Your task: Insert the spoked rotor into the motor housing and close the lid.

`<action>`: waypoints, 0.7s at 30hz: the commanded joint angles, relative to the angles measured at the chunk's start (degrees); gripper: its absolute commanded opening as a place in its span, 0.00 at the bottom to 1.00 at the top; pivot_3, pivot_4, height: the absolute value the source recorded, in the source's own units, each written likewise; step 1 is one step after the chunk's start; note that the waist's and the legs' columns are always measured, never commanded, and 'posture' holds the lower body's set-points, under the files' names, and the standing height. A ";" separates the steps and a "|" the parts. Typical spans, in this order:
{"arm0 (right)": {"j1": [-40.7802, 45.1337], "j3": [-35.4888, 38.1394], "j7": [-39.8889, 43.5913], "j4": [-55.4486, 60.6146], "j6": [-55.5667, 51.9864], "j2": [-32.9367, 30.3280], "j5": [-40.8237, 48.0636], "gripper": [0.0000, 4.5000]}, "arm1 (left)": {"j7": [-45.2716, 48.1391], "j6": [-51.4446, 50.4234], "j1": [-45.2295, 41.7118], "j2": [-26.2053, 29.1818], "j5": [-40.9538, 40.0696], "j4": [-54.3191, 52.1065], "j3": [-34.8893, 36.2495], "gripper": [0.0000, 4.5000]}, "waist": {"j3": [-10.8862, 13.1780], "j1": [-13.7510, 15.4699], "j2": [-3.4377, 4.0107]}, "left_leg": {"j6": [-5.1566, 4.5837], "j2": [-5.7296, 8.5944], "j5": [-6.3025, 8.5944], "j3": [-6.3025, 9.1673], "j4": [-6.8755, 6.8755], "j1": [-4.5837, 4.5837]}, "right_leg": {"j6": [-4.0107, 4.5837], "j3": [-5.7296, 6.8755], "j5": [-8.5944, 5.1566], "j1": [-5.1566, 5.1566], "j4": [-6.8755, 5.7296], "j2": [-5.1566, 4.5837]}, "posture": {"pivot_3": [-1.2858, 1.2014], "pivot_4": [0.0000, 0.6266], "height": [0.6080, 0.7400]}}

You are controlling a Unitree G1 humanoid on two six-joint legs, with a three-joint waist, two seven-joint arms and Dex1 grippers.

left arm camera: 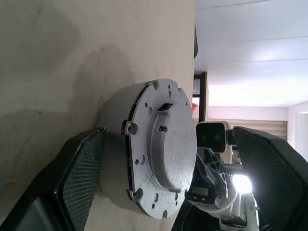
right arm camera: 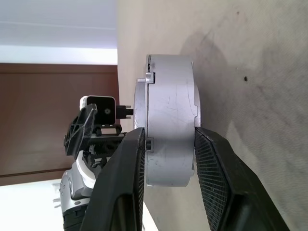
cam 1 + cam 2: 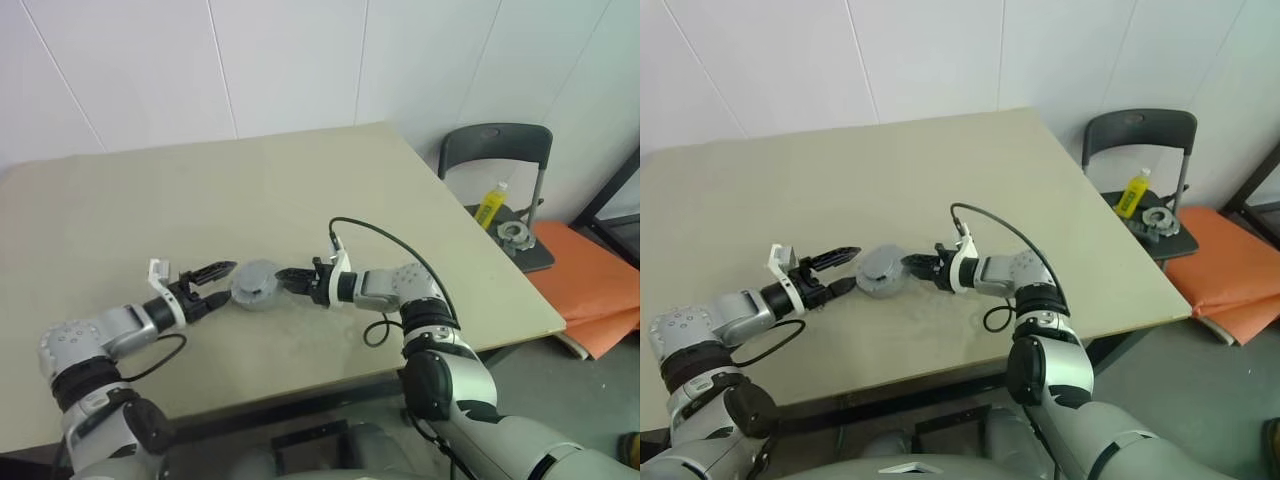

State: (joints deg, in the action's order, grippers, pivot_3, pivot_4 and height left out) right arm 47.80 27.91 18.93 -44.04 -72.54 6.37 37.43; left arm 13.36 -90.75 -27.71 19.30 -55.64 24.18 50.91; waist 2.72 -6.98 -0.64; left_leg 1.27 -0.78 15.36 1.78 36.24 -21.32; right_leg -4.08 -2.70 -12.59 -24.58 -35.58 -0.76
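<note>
Motor housing (image 3: 257, 286) near the table's (image 3: 300, 180) front edge, between the two arms, lid (image 1: 161, 149) already seated on its top face and flush with the grey wall (spoked rotor presumably inside, hidden). Gripped across its height by the right gripper (image 2: 166, 159), one pad on the lid's rim and one under the base, likely to steady the stack and keep the lid from lifting. Left gripper (image 3: 212, 283) spread wide on the opposite side, fingers (image 1: 82, 178) flanking the housing without touching, moving in to close on it. Beyond the table's right corner, a dark chair (image 3: 500, 150) carrying a yellow bottle (image 3: 490, 205) and a metal ring part (image 3: 515, 236)
</note>
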 commanded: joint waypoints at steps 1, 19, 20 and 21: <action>0.88 0.29 1.99 2.74 -0.02 1.70 3.54 0.27 | -0.25 -1.28 -1.18 -0.87 -1.01 -0.73 0.51 0.99 | 0.00 -0.03 0.00 | 0.00 0.00 0.00 0.00 0.00 0.00 | 0.00 0.00 0.00 0.00 0.00 0.00 | 0.52 0.00 1.00; 2.63 5.13 1.87 2.89 -0.28 2.19 11.40 0.27 | -0.42 0.48 -2.58 -1.49 -1.28 0.38 2.19 0.99 | 0.00 -0.03 -0.01 | 0.05 0.03 -0.03 0.00 0.08 0.05 | 0.01 0.00 0.00 0.00 -0.22 0.00 | 0.52 0.00 1.00; 2.54 4.97 1.78 2.94 -0.23 2.27 11.49 0.27 | -0.56 0.61 -2.81 -1.72 -1.31 0.43 2.38 0.99 | -0.01 -0.03 -0.01 | 0.05 0.03 -0.03 0.01 0.09 0.05 | 0.01 0.00 0.00 0.00 -0.22 0.00 | 0.52 0.00 1.00; 2.42 4.83 1.70 2.99 -0.19 2.33 11.60 0.27 | -0.66 0.66 -3.00 -1.96 -1.36 0.43 2.56 0.99 | -0.01 -0.03 -0.01 | 0.05 0.03 -0.03 0.00 0.10 0.05 | 0.01 -0.01 0.00 0.00 -0.22 0.00 | 0.52 0.00 1.00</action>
State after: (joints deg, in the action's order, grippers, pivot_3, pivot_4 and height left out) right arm 47.38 32.16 18.92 -43.69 -72.55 6.47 45.17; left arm 12.88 -90.51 -29.48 17.43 -55.73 24.68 52.84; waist 2.71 -7.01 -0.65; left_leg 1.32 -0.74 15.33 1.78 36.35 -21.28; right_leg -4.08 -2.71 -12.59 -24.58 -35.80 -0.76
